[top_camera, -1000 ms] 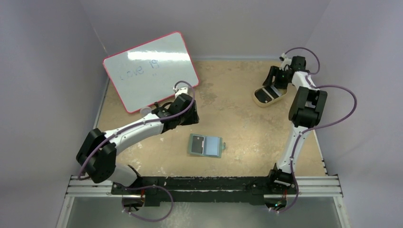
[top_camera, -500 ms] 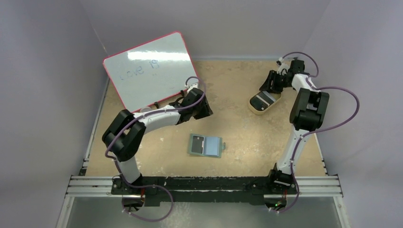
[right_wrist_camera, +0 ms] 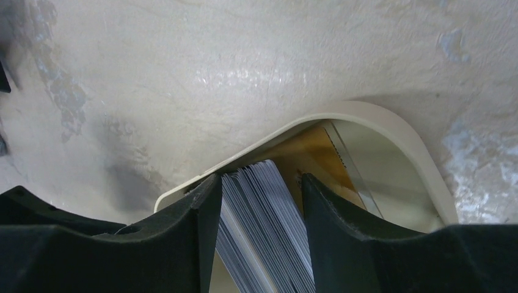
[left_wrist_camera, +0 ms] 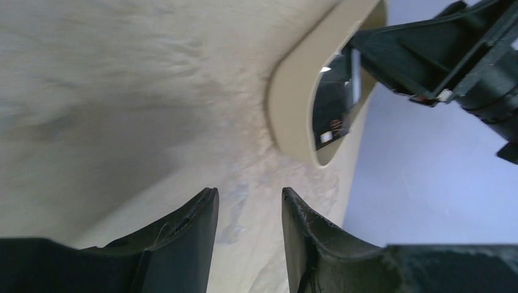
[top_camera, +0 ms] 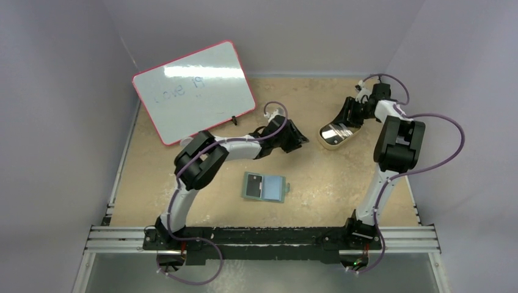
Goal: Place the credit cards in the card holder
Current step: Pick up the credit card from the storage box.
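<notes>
right pincer (right_wrist_camera: pixel 258 179), pale card (right_wrist_camera: pixel 262 210) between (in tray (right_wrist_camera: pixel 421 165))

Left arm (top_camera: pixel 235 144) and right arm (top_camera: pixel 377 186): white links, bulky black joint housings. Purple cable (top_camera: pixel 434 114) loops along each. Fingers (left_wrist_camera: pixel 183 244) matte black, tapered, faintly scratched. Bases sit on black bar (top_camera: pixel 262 234) over aluminium rail (top_camera: pixel 116 244).
</notes>
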Motion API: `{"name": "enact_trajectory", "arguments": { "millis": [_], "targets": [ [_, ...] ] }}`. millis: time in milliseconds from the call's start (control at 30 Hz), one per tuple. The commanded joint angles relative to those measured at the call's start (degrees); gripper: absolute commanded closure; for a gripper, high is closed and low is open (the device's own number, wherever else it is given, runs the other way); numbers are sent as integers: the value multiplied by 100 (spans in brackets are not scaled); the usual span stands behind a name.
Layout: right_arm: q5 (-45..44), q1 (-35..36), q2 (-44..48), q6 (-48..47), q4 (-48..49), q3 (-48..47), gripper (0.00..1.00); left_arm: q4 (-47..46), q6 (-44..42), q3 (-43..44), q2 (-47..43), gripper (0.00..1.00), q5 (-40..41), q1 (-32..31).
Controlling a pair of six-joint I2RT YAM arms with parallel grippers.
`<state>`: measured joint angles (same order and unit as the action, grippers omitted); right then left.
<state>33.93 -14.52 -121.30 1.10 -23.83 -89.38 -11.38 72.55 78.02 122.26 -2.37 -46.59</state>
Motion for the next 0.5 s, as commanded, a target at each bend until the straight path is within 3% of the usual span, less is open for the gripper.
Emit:
{"name": "enact_trajectory", "arguments": {
  "millis": [0, 233, 467],
  "targets": [
    [-30, 28, 430, 203, 28, 214, 46, -732, 568, 895, 485, 58, 17, -240],
    [141, 29, 724, 305, 304, 607, 47, -757, 743, 1340, 1048, 57, 56, -351],
    [42, 37, 1037, 373, 311, 721, 47, -103, 471, 1946, 1435, 57, 226, -338]
  ]
}}
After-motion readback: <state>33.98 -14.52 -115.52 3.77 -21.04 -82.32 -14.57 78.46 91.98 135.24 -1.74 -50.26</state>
